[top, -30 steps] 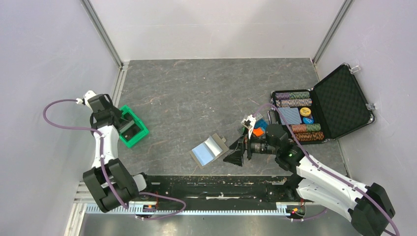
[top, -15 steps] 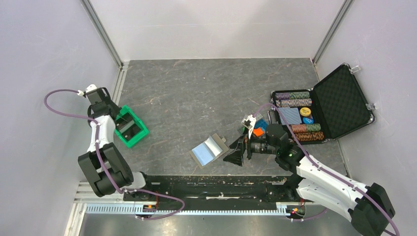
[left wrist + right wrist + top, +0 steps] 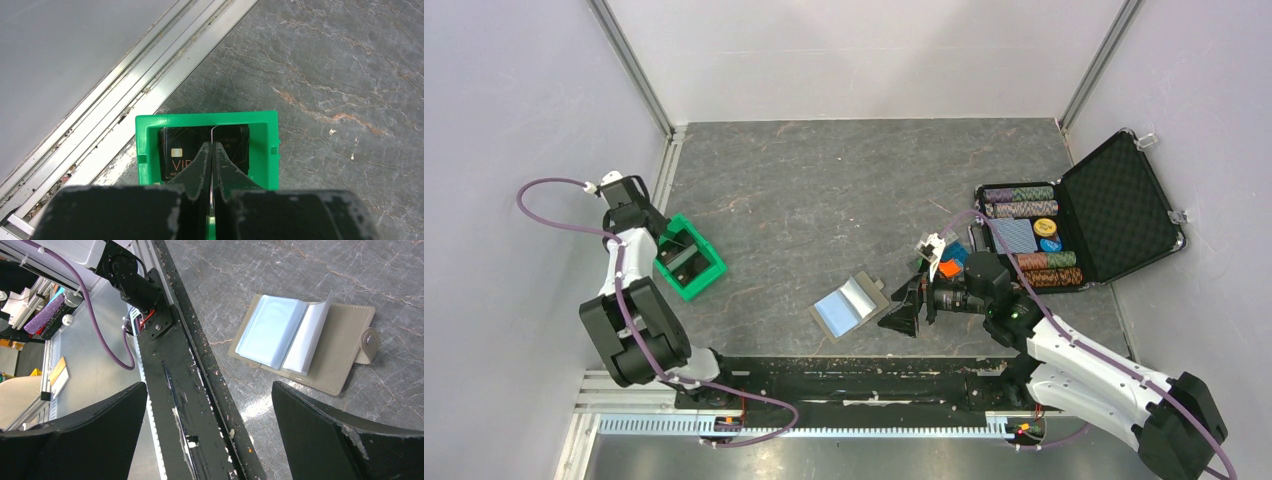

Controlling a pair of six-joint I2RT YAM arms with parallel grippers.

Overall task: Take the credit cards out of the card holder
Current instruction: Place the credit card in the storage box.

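Plain pale lilac-grey walls (image 3: 514, 110) close the space in on three sides, joined at the back corners by slim aluminium posts (image 3: 629, 62). The tabletop (image 3: 824, 185) is dark grey, veined like stone with pale and rusty streaks. Aluminium rails (image 3: 150, 75) run along its left edge, and a scuffed black strip (image 3: 854, 380) lines the near edge. The light is soft and even.

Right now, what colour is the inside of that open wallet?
Pale, shiny blue sleeves inside the taupe card holder; clearest in the right wrist view.

White-shelled arms (image 3: 1079, 365) with black joints, looping purple cables (image 3: 549, 181), and scuffed matte-black end effector fingers (image 3: 75, 435).
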